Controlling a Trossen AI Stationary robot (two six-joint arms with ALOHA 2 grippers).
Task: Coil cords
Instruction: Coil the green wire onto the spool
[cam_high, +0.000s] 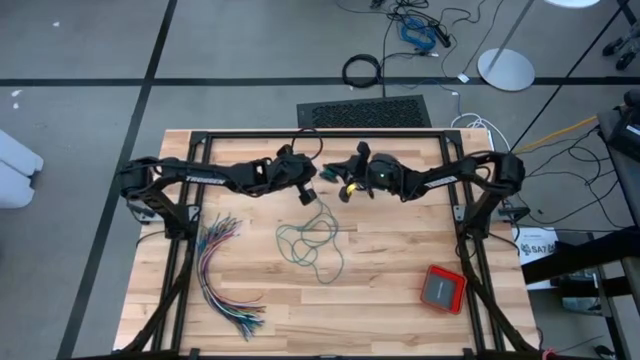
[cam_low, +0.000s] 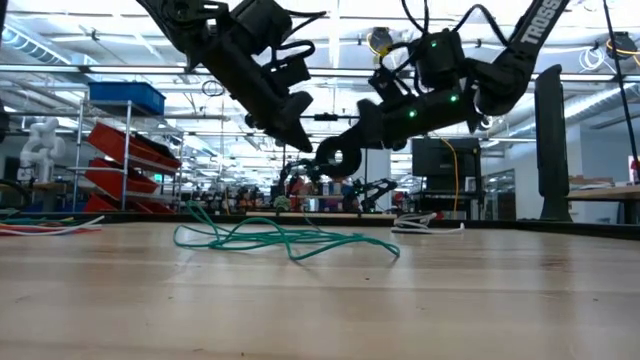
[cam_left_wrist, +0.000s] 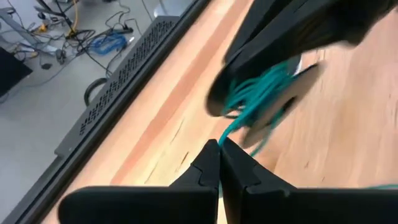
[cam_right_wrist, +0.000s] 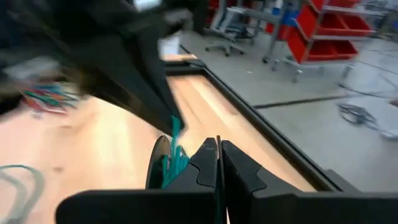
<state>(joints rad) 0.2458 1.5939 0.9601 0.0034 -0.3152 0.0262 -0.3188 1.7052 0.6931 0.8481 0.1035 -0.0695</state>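
Your left gripper (cam_high: 308, 194) and right gripper (cam_high: 345, 190) are both pinching the light, floppy teal cord (cam_high: 312, 240); regrip near its 12 o'clock end.

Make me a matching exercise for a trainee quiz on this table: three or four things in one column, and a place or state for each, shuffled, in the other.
Things:
1. teal cord
2. bundle of coloured wires
3. red box
4. left gripper

Places or states:
A. near the right front corner of the table
B. shut, raised above the table
C. loose tangle at the table's middle
D. fanned out on the table's left side

Pairs: 1-C, 2-D, 3-A, 4-B
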